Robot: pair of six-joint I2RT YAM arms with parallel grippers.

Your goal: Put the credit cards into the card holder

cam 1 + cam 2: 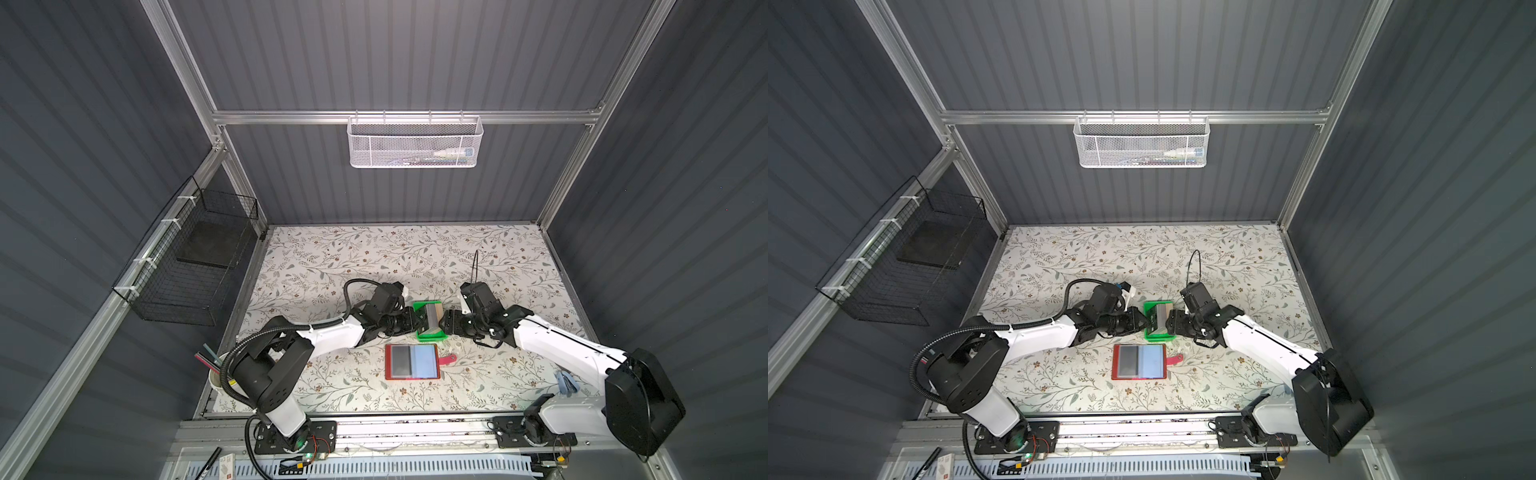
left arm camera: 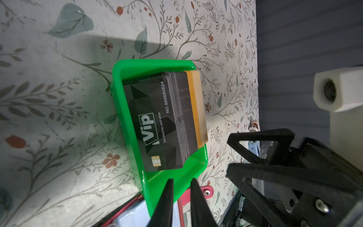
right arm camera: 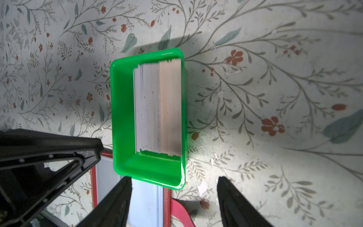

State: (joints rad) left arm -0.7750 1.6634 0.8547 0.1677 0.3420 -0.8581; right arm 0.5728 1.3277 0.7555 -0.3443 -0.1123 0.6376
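The credit cards (image 1: 432,318) (image 1: 1160,316) stand on edge as a stack in a small green tray (image 1: 432,337). The front card (image 2: 157,121) is black with "Vip" lettering, and grey and tan edges (image 3: 157,108) show from above. The red card holder (image 1: 411,360) (image 1: 1139,360) lies open just in front of the tray, its snap tab (image 2: 206,193) pointing right. My left gripper (image 2: 182,179) (image 1: 417,324) sits at the tray's near left corner, a narrow gap between its jaws, holding nothing. My right gripper (image 3: 174,181) (image 1: 446,322) stands wide open at the tray's right side, empty.
A black wire basket (image 1: 187,266) hangs on the left wall and a white mesh basket (image 1: 413,143) on the back rail. A cup of pens (image 1: 218,372) stands at the front left. A blue object (image 1: 565,382) lies by the right arm's base.
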